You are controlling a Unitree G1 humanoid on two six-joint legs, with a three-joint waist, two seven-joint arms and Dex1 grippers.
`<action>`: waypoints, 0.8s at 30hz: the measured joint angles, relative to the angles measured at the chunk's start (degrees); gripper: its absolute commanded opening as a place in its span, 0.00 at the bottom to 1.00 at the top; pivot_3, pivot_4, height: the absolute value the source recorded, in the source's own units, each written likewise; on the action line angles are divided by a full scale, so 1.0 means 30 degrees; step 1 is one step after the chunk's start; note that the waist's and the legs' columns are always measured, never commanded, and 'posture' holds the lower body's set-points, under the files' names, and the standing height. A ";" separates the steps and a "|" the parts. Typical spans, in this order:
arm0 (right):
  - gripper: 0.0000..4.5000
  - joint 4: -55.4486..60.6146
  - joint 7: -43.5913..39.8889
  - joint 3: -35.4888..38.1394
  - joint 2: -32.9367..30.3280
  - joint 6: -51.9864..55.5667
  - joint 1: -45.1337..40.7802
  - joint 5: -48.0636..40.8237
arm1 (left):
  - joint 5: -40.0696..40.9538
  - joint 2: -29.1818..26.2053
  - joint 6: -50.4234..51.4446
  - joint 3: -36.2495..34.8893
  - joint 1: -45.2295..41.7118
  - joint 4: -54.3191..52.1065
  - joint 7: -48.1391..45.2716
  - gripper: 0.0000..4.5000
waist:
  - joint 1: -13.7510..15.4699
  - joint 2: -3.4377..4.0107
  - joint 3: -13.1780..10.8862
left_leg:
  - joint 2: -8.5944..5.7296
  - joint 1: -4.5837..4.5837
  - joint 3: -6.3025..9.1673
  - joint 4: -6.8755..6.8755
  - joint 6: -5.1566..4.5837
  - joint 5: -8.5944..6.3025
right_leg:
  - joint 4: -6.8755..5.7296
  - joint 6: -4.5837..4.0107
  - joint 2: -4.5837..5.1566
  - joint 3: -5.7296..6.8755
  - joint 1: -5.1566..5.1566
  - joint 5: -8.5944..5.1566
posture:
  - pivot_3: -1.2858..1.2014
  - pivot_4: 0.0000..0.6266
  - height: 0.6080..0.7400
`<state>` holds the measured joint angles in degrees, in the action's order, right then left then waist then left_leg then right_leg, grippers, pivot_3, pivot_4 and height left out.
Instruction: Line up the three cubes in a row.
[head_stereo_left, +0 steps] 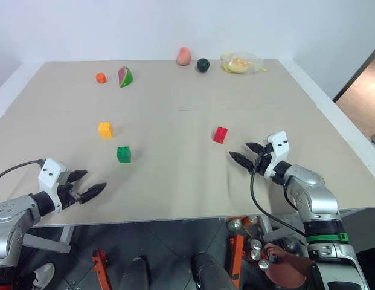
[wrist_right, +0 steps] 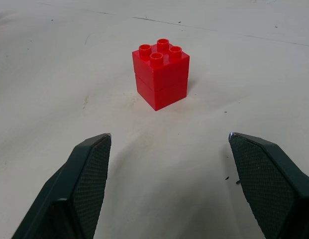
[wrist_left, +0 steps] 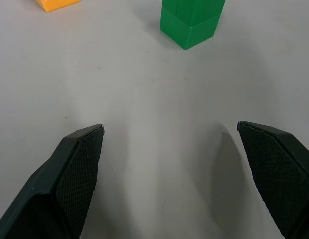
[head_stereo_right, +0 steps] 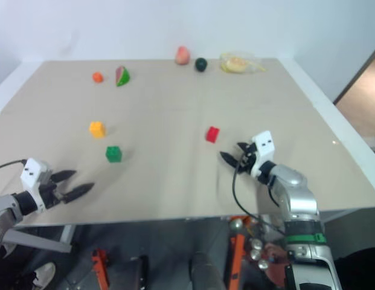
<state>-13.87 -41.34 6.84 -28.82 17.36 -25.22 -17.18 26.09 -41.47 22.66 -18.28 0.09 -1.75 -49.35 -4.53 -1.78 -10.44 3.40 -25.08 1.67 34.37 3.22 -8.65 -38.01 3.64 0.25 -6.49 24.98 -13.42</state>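
Observation:
Three studded cubes stand apart on the beige table. The yellow cube is at the left, the green cube sits just in front of it, and the red cube lies right of centre. My left gripper hovers open near the front left edge, a short way short of the green cube. My right gripper is open too, pointing at the red cube from close by, with nothing between its fingers.
Along the table's far side lie a small orange fruit, a watermelon-slice toy, a peach-coloured fruit, a dark green ball and a clear bag with yellow contents. Red stands and metal parts sit under the front edge.

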 measured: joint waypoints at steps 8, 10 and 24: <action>0.87 0.0015 -0.0759 -0.0051 -0.0618 0.0064 -0.0020 0.0021 | -0.0556 -0.0239 -0.5132 0.0865 -0.0129 0.3043 -0.4612 0.99 | 0.0007 0.0004 0.0002 | 0.0001 0.0004 -0.0016 0.0000 0.0000 0.0000 | 0.0000 -0.0003 0.0006 -0.0001 -0.0001 -0.0002 | 0.52 0.24 1.00; 0.87 -0.0220 -0.1330 -0.0198 -0.0865 -0.0022 -0.0216 0.0071 | -0.0586 -0.0387 -0.5924 0.1171 -0.0242 0.3422 -0.5925 0.99 | 0.0007 0.0003 0.0002 | 0.0001 0.0004 -0.0019 0.0008 0.0000 0.0000 | 0.0000 -0.0007 0.0007 -0.0004 -0.0002 0.0001 | 0.52 0.24 1.00; 0.87 -1.2809 -0.4262 -0.2502 -0.1637 -0.5664 -0.8269 0.3698 | 0.0302 0.0112 -0.5763 0.3955 -0.4887 0.2127 -0.9372 0.99 | -0.0031 0.0006 -0.0003 | 0.0008 -0.0009 -0.0023 -0.0008 -0.0038 0.0013 | -0.0005 0.0114 -0.0010 -0.0005 -0.0005 0.0058 | 0.52 0.24 1.00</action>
<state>-52.29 -54.13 -0.66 -33.73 0.37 -50.03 -6.08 27.00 -41.13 5.37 -6.41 -14.57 4.63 -77.47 -4.62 -1.76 -10.45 3.43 -25.10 1.60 34.35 3.11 -8.61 -38.03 3.98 0.22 -6.50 24.97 -13.24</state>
